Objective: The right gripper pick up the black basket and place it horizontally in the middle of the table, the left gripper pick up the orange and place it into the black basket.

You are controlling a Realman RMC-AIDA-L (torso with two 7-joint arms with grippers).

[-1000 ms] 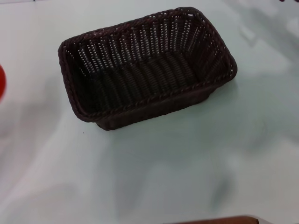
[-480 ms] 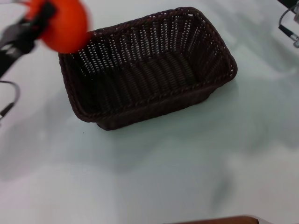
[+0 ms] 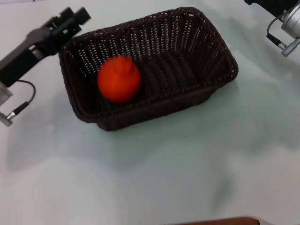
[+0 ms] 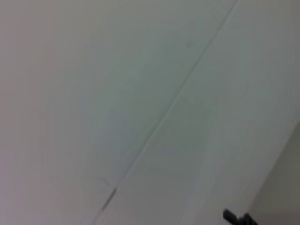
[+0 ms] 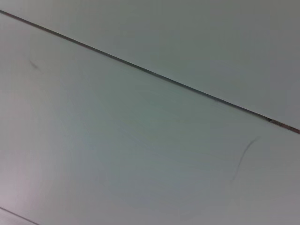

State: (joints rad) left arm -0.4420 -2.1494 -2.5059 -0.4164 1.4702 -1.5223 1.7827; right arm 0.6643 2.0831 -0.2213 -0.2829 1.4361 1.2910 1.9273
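Observation:
The black basket stands upright on the white table, its long side running left to right and slightly slanted. The orange sits inside the basket at its left end, stem up, free of any gripper. My left gripper is just outside the basket's far left corner, open and empty, apart from the orange. Of the right arm only a black part, the silver cylindrical part and a cable show at the far right edge; its claw is out of view. Both wrist views show bare table, the left one also a black gripper tip.
A cable with a silver plug hangs from the left arm over the table's left side. A thin seam line crosses the tabletop. A brown edge shows at the table's near side.
The orange was held by the left gripper above the basket's left rim; now it lies inside the basket. The left gripper has let go and stays by the rim. The right arm moved in at the top right.

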